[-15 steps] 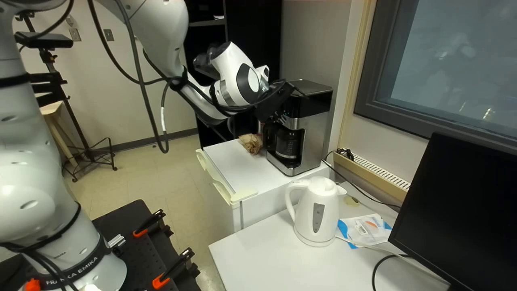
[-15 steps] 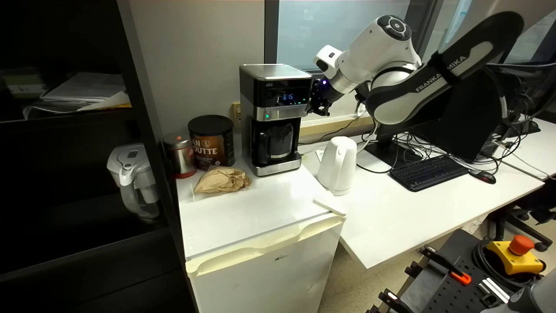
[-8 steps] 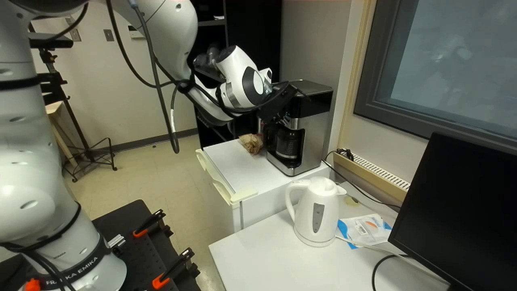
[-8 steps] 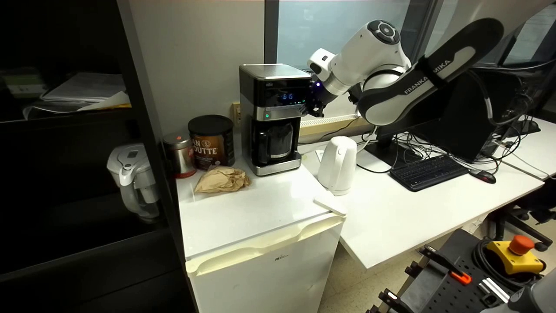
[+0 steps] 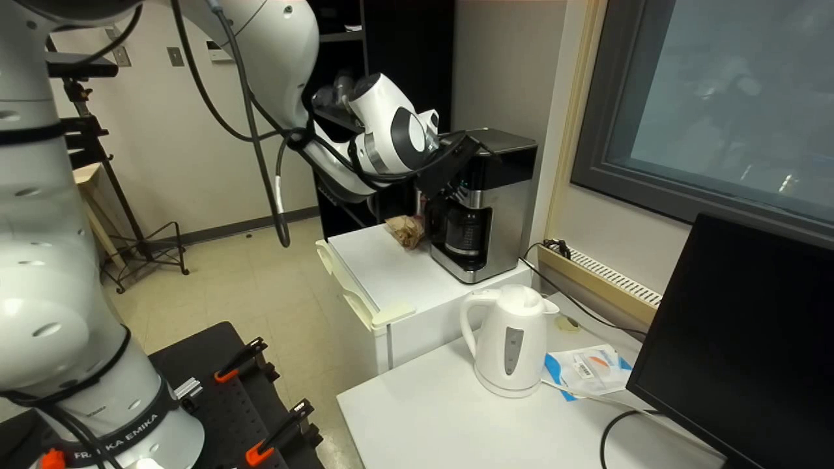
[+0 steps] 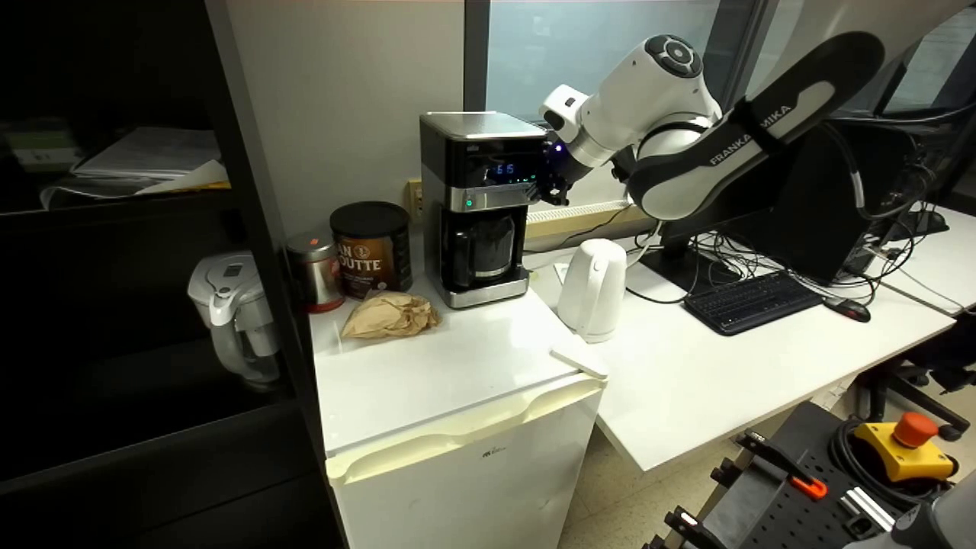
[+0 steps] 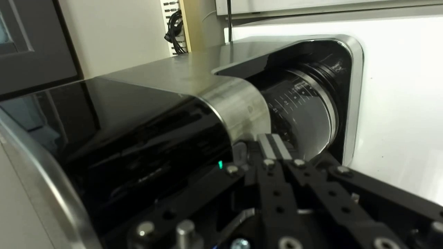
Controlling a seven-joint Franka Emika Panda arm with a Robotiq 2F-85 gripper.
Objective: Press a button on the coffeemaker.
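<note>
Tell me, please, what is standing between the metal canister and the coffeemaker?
In an exterior view, the black-lidded brown can stands between the metal canister and the coffeemaker; the paper bag lies in front of the can.

In an exterior view the camera looks down past the robot arm at left; in an exterior view it faces the fridge, lower middle. In both exterior views the coffeemaker appears. The wrist view looks closely along the fingers.
</note>
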